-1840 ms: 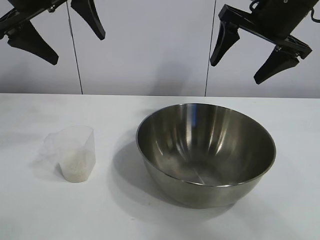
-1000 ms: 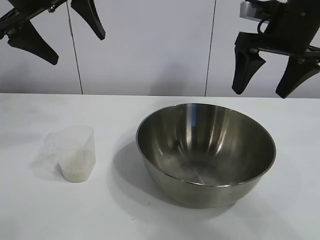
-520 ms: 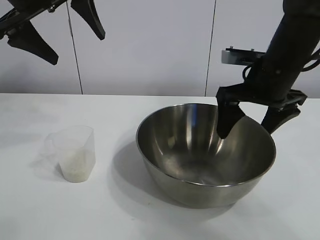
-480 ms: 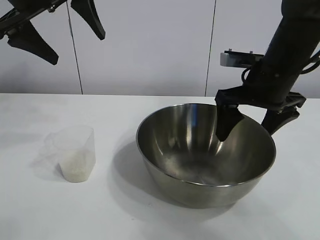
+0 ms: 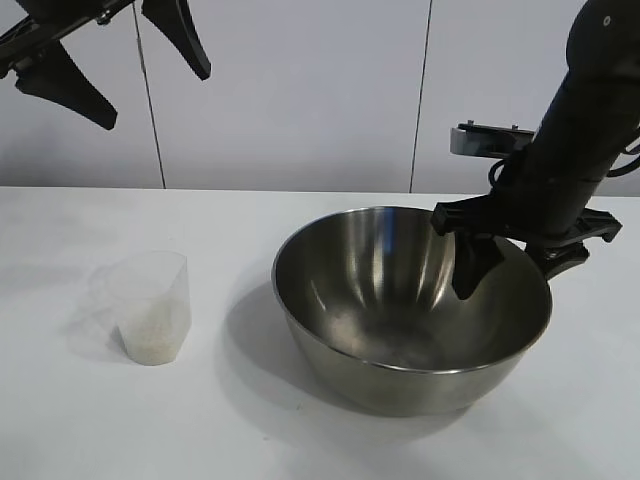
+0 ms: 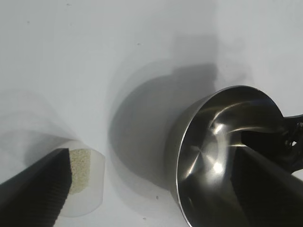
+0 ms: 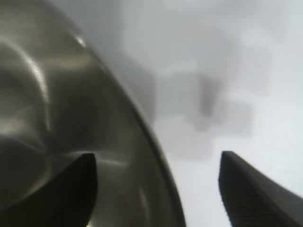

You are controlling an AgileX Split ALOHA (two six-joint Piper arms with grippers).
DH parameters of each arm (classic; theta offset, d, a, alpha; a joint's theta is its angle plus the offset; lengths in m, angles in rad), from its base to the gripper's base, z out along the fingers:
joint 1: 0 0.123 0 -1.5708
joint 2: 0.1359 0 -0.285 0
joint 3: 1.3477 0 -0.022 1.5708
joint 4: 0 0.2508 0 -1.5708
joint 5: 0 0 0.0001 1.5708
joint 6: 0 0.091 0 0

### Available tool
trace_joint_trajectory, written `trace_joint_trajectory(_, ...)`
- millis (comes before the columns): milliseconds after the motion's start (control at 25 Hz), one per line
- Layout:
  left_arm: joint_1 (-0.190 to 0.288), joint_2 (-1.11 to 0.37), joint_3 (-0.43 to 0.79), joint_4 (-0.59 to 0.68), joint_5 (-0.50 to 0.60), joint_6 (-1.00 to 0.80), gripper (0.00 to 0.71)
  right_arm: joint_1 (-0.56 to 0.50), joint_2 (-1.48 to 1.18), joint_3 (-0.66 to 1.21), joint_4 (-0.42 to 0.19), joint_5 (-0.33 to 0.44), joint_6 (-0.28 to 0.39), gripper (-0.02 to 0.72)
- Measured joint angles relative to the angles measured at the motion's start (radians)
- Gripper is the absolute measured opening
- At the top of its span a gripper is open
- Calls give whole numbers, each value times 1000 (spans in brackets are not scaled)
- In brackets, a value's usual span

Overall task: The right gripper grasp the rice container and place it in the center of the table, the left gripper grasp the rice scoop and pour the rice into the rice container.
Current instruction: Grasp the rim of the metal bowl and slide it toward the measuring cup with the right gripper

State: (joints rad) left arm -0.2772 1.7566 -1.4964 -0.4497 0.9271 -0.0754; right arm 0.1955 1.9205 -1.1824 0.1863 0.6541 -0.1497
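Right gripper (image 5: 508, 262) is down at the bowl (image 5: 410, 305), straddling its rim at about 2 o'clock: one finger inside the wall, the other outside. Wrist view shows the jaws still parted with the rim between them, not yet pinching, so nothing is grasped.

Left gripper (image 5: 105, 75) hangs high at 10 o'clock over the worktop (image 5: 300, 440), jaws spread wide, empty.

Bowl sits upright, mouth up, right of centre on the worktop. It is round, so no long axis; its axis of symmetry is vertical. Judgement: stiff polished steel, light for its size, slippery. A pinch on the thin rim is the only hold, and it will likely tip or swing about that point. Safer to drag than lift.

Scoop (image 5: 150, 305) stands upright at 9 o'clock, well apart from the bowl, with rice (image 5: 150, 338) in its bottom. Thin plastic, probably squashes; grip mid-wall, gently.
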Motion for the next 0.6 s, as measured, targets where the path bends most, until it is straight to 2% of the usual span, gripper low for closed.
trace_joint_trajectory(200,0,0,0,0,0,0,657,0,39,0,0,15,19,192)
trace_joint_trajectory(240,0,0,0,0,0,0,657,0,52,0,2,27,20,139)
trace_joint_trajectory(320,0,0,0,0,-1,0,657,-3,64,-1,33,40,23,64)
trace_joint_trajectory(400,0,0,0,0,-1,0,657,-3,62,-4,53,44,24,31)
trace_joint_trajectory(600,0,0,0,0,-3,0,657,-3,49,-5,65,38,24,18)
